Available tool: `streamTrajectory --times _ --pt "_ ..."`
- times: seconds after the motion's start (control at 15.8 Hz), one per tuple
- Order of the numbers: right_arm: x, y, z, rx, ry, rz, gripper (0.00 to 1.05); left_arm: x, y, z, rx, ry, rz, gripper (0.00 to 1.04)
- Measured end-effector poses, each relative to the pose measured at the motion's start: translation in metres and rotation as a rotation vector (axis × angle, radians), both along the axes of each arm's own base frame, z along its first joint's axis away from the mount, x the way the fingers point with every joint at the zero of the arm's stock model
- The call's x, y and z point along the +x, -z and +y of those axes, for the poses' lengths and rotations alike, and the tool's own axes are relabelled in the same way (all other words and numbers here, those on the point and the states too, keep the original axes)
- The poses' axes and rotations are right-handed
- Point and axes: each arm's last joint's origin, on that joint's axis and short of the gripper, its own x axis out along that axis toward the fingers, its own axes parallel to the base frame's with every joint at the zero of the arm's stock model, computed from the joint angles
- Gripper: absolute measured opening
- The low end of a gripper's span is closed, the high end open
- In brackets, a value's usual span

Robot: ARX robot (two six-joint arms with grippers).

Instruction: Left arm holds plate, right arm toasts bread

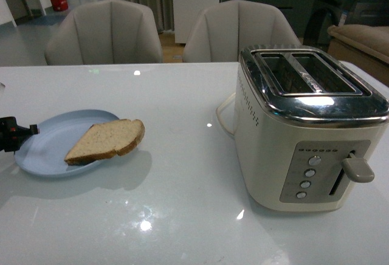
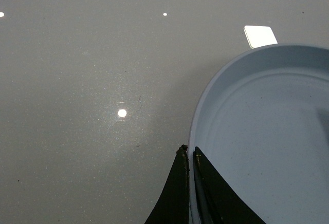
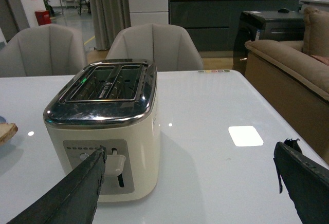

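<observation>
The pale blue plate (image 1: 42, 146) is gripped at its rim by the left gripper (image 2: 189, 151), which is closed on the edge. The slice of bread (image 1: 106, 140) is laid on the plate, its crust overhanging the rim toward the toaster (image 1: 298, 131). The right gripper (image 3: 190, 149) is held wide open and empty before the toaster's lever end, above the tabletop (image 1: 182, 95).

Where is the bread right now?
Front view: the bread lies on the pale blue plate at the left, well apart from the toaster.

Dark fingers (image 2: 174, 199) pinch the pale blue plate (image 2: 267, 131) at its rim.
</observation>
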Motion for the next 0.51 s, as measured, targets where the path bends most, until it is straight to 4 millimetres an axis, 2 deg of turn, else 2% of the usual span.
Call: streamTrajectory --times 0.51 --pt "0.0000 0.0000 0.0000 0.000 0.000 0.000 0.98 -0.0038 -0.0075 -0.0008 -0.061 -0.043 0.014 0.02"
